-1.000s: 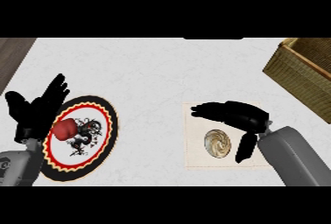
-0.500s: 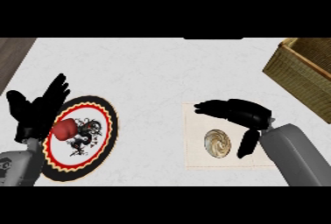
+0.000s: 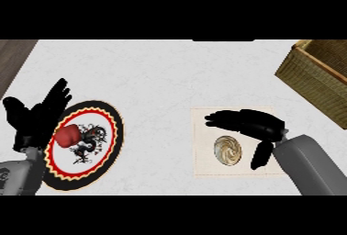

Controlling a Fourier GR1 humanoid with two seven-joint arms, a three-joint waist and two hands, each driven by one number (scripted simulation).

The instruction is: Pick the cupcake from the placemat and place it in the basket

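The small cupcake with swirled cream-and-brown frosting (image 3: 227, 150) sits upright near the middle of the pale square placemat (image 3: 203, 137), seen from straight above. It is untouched, not yet lifted.

The right robot hand (image 3: 254, 125) hovers over the placemat, just beyond and to the right of the cupcake. Its fingers are spread and only slightly bent, reaching leftward across the mat's far half, and its thumb (image 3: 260, 156) hangs down just right of the cupcake. The hand is open and holds nothing. Judgement: this is a pre-grasp pose, with thumb and fingers bracketing the cupcake so they can close on it from above.

The brown woven wicker basket (image 3: 318, 78) stands well away from the cupcake, toward the far right corner of the white bench (image 3: 169, 73). The right hand is the nearer one, which likely explains its use.

The left robot hand (image 3: 37, 117) rests open, fingers up, far left of the cupcake, at the edge of a round black-rimmed plate with a red-and-yellow border (image 3: 102, 112). A red rounded object (image 3: 67, 136) lies on that plate; it is no part of the task.
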